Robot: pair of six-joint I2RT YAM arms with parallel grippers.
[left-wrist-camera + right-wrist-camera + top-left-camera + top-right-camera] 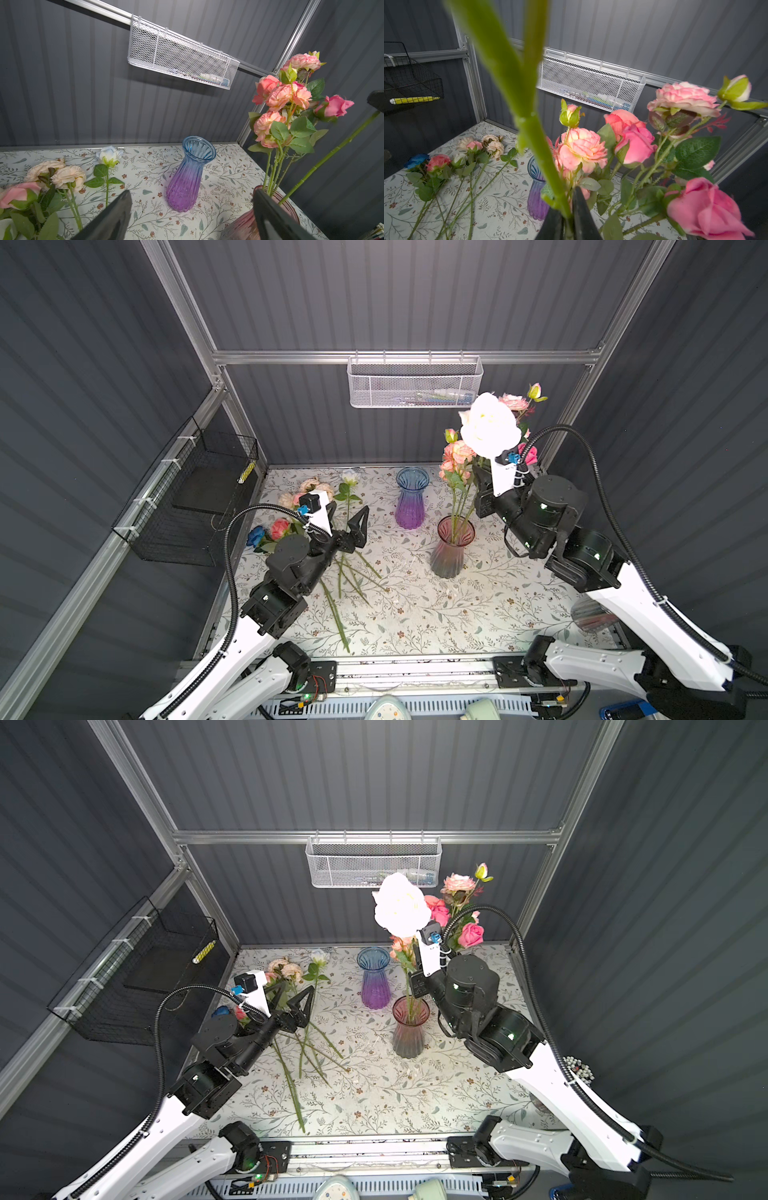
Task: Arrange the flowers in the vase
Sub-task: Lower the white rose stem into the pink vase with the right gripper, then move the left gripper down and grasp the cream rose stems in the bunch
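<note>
no readable text or numbers, items (446, 397) in the white mesh basket (374, 385) too blurred to read

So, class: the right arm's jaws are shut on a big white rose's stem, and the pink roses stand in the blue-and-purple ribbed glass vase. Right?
Wrong vase. The pink roses stand in the dusky pink ribbed glass vase; the blue-and-purple ribbed glass vase is empty, as the left wrist view shows. The right arm's jaws are shut on the stem of the big white rose.

Floral-print table (436, 614), loose flowers (468, 166), blue-purple vase (410, 499), pink vase (451, 551)
</note>
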